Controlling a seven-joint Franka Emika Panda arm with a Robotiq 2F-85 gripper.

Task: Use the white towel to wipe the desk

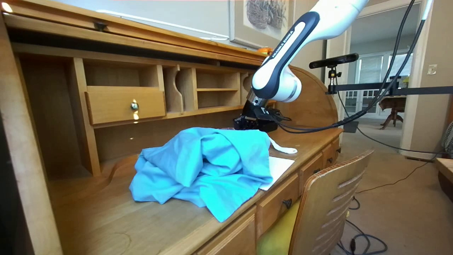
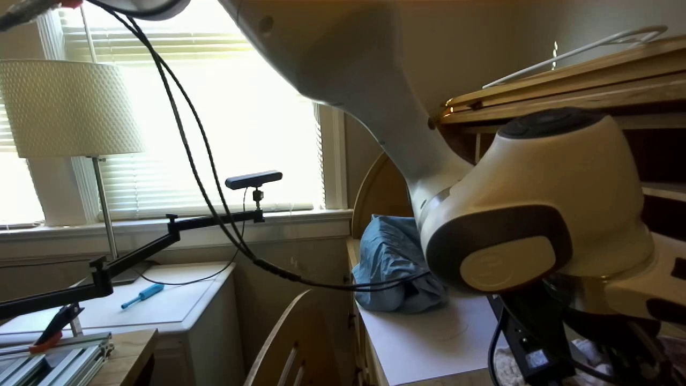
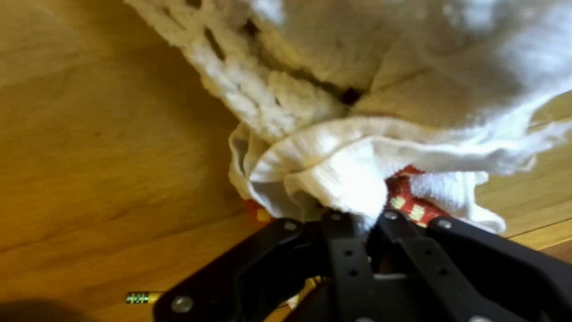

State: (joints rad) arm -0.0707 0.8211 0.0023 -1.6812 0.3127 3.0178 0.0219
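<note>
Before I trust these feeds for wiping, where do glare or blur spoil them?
Wrist view: the towel is blown out near the claw, blurred toward the top. In an exterior view: the window is washed out and the arm dim. In an exterior view: small glints at the drawer knob.

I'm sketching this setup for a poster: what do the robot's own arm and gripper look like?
The arm has smooth, rounded white segments and a dark navy band, with lettering that looks like FRANKA EMIKA. In an exterior view, one joint shows a dark round cap. The gripper is black, with angular links and small silvery screw heads; black cables lead towards it.
</note>
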